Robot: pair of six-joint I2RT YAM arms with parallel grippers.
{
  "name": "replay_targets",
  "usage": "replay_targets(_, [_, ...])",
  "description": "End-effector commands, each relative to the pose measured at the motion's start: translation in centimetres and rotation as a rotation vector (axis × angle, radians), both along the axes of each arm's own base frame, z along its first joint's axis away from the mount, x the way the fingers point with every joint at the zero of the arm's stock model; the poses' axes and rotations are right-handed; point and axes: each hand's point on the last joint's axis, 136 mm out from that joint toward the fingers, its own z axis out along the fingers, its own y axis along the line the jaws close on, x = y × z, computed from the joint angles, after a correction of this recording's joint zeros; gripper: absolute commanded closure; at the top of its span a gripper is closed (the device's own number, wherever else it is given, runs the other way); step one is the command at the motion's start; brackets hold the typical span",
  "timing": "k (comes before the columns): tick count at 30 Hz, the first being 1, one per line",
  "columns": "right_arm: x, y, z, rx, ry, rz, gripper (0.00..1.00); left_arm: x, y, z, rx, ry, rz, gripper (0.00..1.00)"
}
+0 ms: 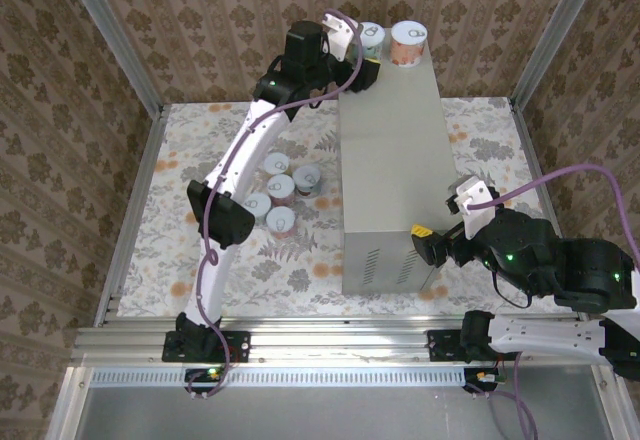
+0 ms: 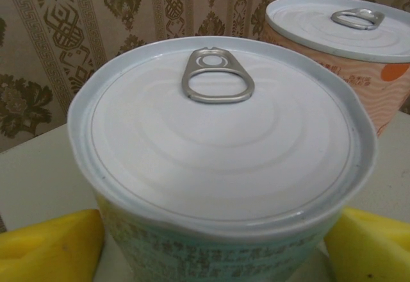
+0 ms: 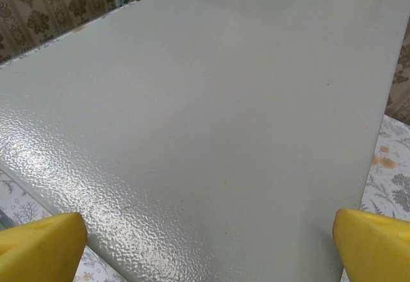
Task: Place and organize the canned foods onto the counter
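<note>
Two canned foods stand on the far end of the counter (image 1: pixel 390 160). One is a teal-labelled can (image 1: pixel 372 34) (image 2: pixel 218 147) and the other a pinkish can (image 1: pixel 408 42) (image 2: pixel 346 45), just to its right. My left gripper (image 1: pixel 360 62) (image 2: pixel 214 250) is open around the teal can, with a yellow fingertip (image 2: pixel 51 247) on each side of it. Several more cans (image 1: pixel 281 190) sit clustered on the floral floor left of the counter. My right gripper (image 1: pixel 428 252) (image 3: pixel 208 250) is open and holds nothing, above the counter's near right corner (image 3: pixel 211 102).
The grey counter top (image 2: pixel 38 173) runs lengthwise away from the arms, with vent slots (image 1: pixel 385 260) on its near end face. Patterned walls and metal posts (image 1: pixel 110 30) close in the floral floor (image 1: pixel 200 140) at the sides and back.
</note>
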Motion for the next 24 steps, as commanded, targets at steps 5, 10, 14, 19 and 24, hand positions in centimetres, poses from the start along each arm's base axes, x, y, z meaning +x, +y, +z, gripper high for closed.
replay_targets(5, [0.1, -0.1, 0.4, 0.028, -0.006, -0.018, 0.0, -0.4, 1.8, 0.5, -0.001, 0.024, 0.029, 0.0])
replay_targets(10, [0.2, 0.2, 0.8, 0.029, -0.011, -0.008, 0.0, -2.4, 3.3, 2.3, -0.005, 0.003, 0.034, 0.0])
replay_targets(14, [0.2, 0.8, 1.3, 0.028, -0.015, 0.011, 0.0, -4.4, 5.4, 3.9, -0.032, -0.032, 0.05, 0.0])
replay_targets(19, [0.2, 1.7, 2.1, 0.015, -0.019, 0.044, 0.0, -6.7, 9.4, 4.3, -0.067, 0.016, 0.083, 0.0])
replay_targets(24, [-0.1, 3.9, 3.7, 0.025, -0.028, 0.13, 0.0, -8.6, 14.2, 1.8, -0.061, 0.092, 0.14, 0.0])
